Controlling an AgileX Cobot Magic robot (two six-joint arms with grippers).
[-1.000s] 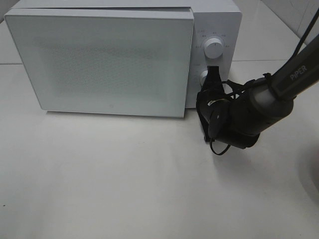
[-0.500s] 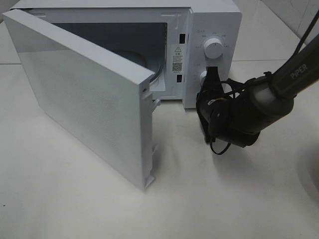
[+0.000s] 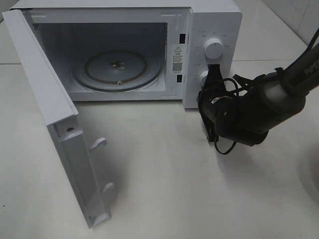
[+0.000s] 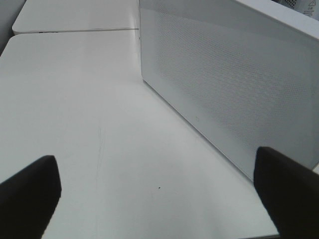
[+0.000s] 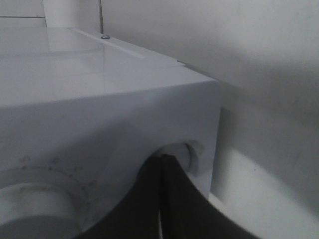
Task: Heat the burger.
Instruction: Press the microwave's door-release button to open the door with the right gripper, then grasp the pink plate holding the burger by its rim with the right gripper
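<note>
1. At the back of the white worktop (image 3: 164, 174), a white microwave (image 3: 214, 20), front toward the high camera
2. Door (image 3: 40, 74) wide open on its hinge at the left of the high view, nearly edge-on to the camera, two latch hooks (image 3: 98, 143) jutting from its free edge
3. Inside the cavity, a round glass turntable (image 3: 117, 67) lying flat on the oven floor
4. On the control panel, an upper dial (image 3: 213, 48) and, below it, a lower knob (image 3: 203, 75)
5. Right pincer (image 3: 213, 69) closed tight, jaws together with nothing between them, tips up against the panel at the lower knob, just under the upper dial; in the right wrist view, dark closed fingertips (image 5: 172, 184) meeting a round knob near a corner of the casing
6. Black right arm (image 3: 259, 107) reaching in from the right edge of the high view, a loop of thin cable (image 3: 227, 147) hanging beneath the wrist
7. Left pincer (image 4: 159, 191) spread wide, holding nothing, bare worktop between its two dark fingertips (image 4: 30, 191); near the dotted outer face of the open door
8. Burger: not to be found in any of the three views, so place cannot be told
</note>
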